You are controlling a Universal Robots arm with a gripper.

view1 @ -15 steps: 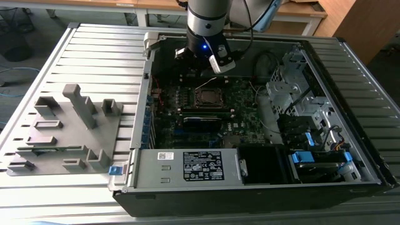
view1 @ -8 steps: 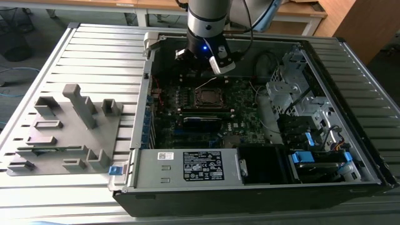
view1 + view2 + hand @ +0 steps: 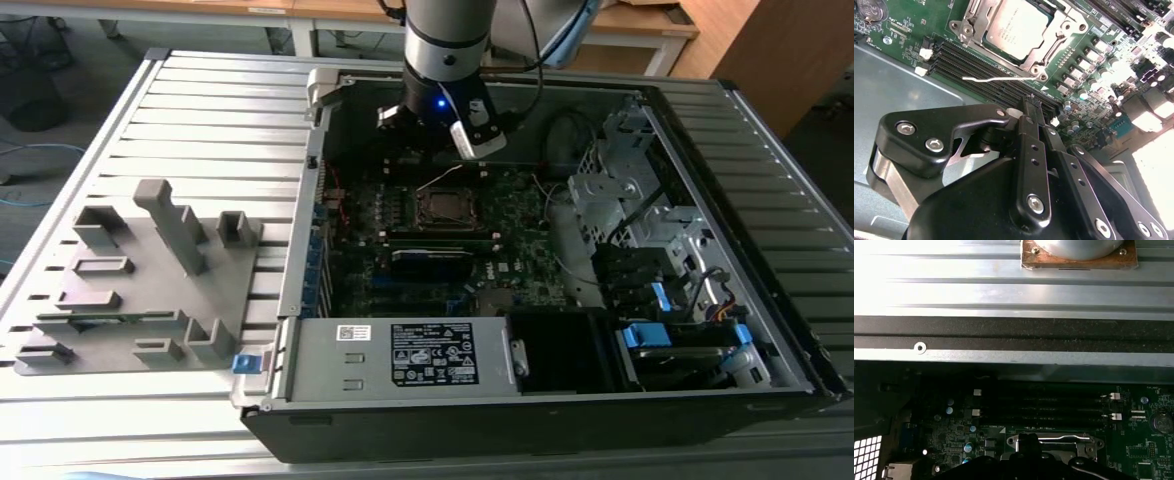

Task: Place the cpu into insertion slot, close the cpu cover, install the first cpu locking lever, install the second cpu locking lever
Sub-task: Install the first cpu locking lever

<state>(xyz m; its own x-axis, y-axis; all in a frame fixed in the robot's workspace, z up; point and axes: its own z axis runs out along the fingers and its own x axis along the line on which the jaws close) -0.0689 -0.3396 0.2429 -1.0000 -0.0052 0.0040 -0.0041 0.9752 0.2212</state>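
– Toward the exterior view's left stands a grey jig [image 3: 134, 270] on the counter [image 3: 200, 110]. Where's the cpu [image 3: 1016, 27]?
– Rightward, seated in the slot [image 3: 445, 208], the cover [image 3: 1051, 42] flat over it to trap it.
– And the hand [image 3: 1033, 102]?
– Pressed together, empty, near the loose lever [image 3: 999, 77]; a narrow tip suits nudging wire, I'd judge.

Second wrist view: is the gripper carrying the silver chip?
No, the cpu lies flat on the motherboard, framed by the cpu cover, apart from the shut gripper.
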